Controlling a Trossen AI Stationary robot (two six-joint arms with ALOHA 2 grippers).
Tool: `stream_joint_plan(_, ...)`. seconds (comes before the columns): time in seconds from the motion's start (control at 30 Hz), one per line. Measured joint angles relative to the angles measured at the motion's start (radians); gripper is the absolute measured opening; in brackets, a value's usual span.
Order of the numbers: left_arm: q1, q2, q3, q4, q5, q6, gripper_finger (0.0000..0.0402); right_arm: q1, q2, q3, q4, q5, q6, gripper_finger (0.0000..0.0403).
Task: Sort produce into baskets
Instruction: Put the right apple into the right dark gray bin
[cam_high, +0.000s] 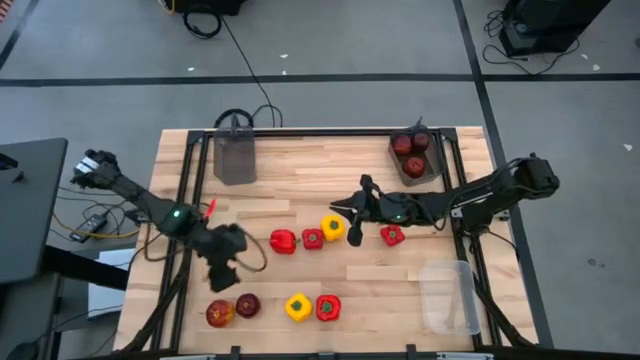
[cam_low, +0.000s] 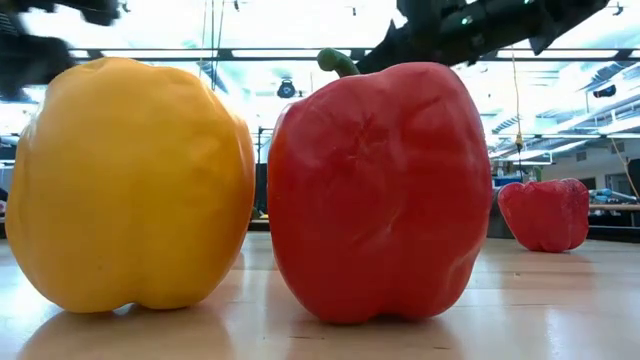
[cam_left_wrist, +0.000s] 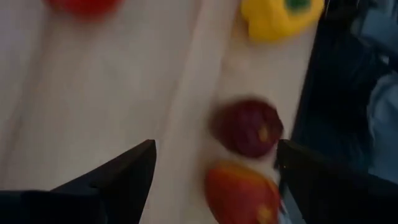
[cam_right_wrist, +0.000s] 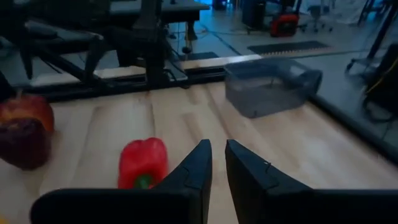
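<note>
You had the left gripper (cam_left_wrist: 214, 171) spread wide with the red-yellow apple (cam_left_wrist: 241, 194) and dark-red apple (cam_left_wrist: 247, 127) between its fingers, probably mid-approach, so descend and close next, while the right gripper (cam_right_wrist: 217, 163), nearly closed and empty, hovered beyond.

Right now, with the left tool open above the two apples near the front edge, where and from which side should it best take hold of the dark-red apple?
Probably from straight above, gripping the dark-red apple across its round middle. The open left tool already hangs over it. The red-yellow apple sits close beside it, so set the fingers on the two sides away from that neighbour.
</note>
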Motion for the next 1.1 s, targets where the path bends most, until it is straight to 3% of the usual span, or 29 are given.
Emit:
stream_joint_plan(0.1, -0.092, 0.004, -0.002, -0.002, 0.012, -0.104, 0.0339, 0.002, 0.066, 0.0, 0.053, -0.002, 0.053, 0.0062)
stream_joint_plan(0.23, -0.173, 0.026, -0.003, 0.039, -0.094, -0.165, 0.0339, 0.014, 0.186, 0.0, 0.229, 0.012, 0.029, 0.0068)
stream_joint_plan(0.37, -0.212, 0.07, -0.004, 0.122, -0.193, -0.102, 0.0339, 0.023, 0.257, 0.001, 0.461, -0.024, -0.042, 0.0079)
stream_joint_plan(0.5, -0.239, 0.128, -0.004, 0.221, -0.184, 0.027, 0.0339, 0.047, 0.271, 0.001, 0.569, -0.031, -0.104, 0.0097)
stream_joint_plan(0.93, -0.254, 0.292, -0.004, 0.305, -0.176, 0.084, 0.035, 0.112, 0.269, 0.005, 0.59, -0.041, -0.109, 0.0222)
stream_joint_plan(1.1, -0.272, 0.375, -0.004, 0.366, -0.168, 0.082, 0.036, 0.15, 0.269, 0.005, 0.586, 0.027, -0.124, 0.0272)
